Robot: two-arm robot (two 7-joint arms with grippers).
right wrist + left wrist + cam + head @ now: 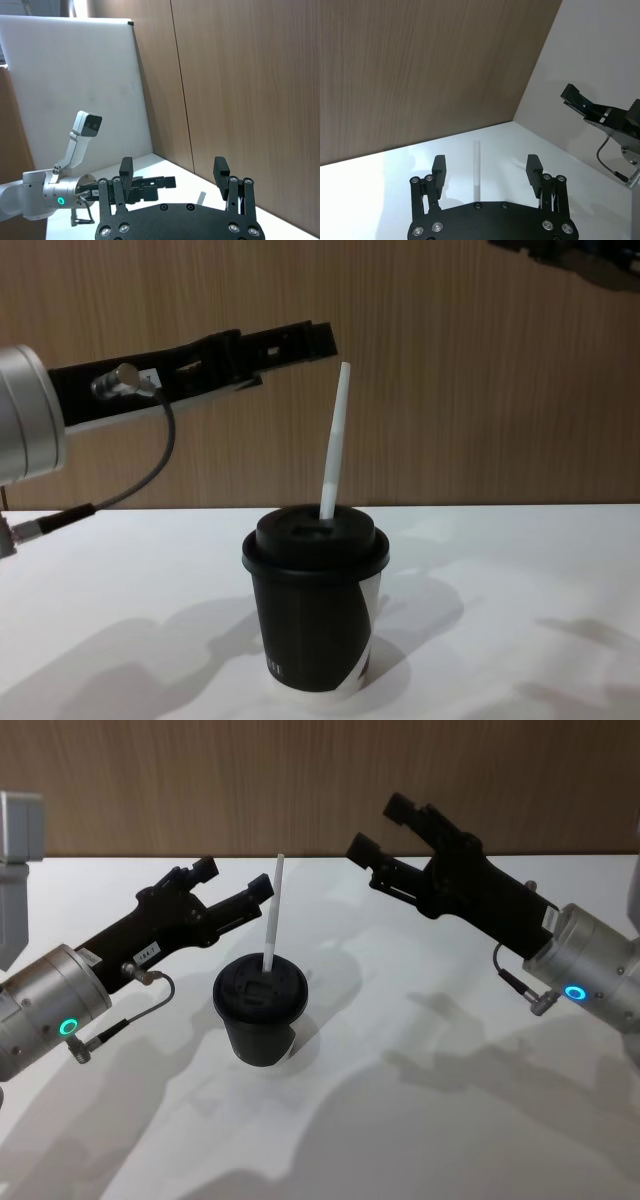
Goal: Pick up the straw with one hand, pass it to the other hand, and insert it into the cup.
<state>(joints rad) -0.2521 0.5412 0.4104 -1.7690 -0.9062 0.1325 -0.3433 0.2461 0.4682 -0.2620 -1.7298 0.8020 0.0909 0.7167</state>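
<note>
The black cup [258,1020] with its domed lid stands on the white table, in the chest view as cup [315,610]. The white straw [273,915] sticks up through the lid, leaning slightly; it is also the straw [335,440]. My left gripper [235,878] hovers open just left of the straw's top, touching nothing. Its wrist view has the straw [477,170] standing between the spread fingers of the left gripper [486,169], ahead of them and clear of both. My right gripper [380,828] hangs open, raised at the back right, away from the cup; it is the gripper [173,170].
A wood-panelled wall [320,780] closes off the back of the white table [430,1120]. In the chest view my left gripper [300,340] reaches in high from the left. A grey camera mount [15,860] stands at the far left edge.
</note>
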